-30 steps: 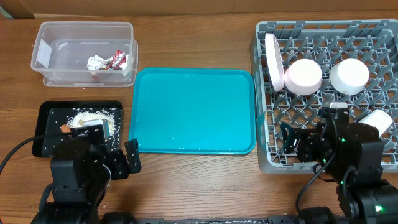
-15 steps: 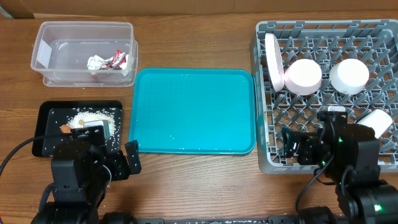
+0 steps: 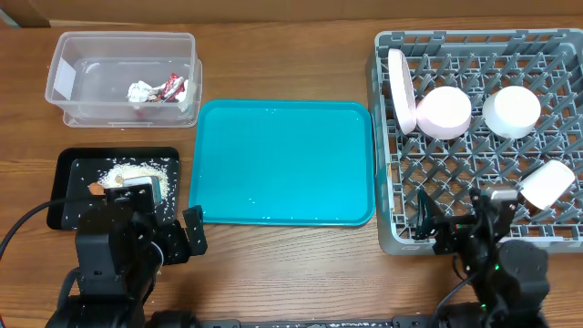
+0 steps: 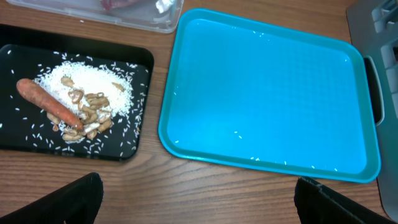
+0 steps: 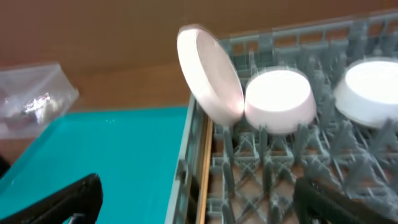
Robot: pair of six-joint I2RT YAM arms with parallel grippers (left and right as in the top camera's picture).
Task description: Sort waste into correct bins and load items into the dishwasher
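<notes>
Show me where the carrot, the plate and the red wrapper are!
carrot [image 4: 48,106]: left wrist view, on the middle of its orange body.
plate [image 3: 403,91]: overhead view, on the middle of its upright face.
red wrapper [image 3: 171,88]: overhead view, on the middle of its red part.

Robotics lab bench set up as a mock dish-return station. Indicated by: wood-grain counter [image 3: 273,64] carrying two black robot arms at its near edge, left arm [image 3: 114,251] and right arm [image 3: 506,269], with a loose cable [image 3: 23,221]. Grey canteen-type dish rack [image 3: 474,38], teal serving tray [image 3: 282,164], clear tub [image 3: 91,77] and black tray [image 3: 68,178] laid out side by side.
</notes>
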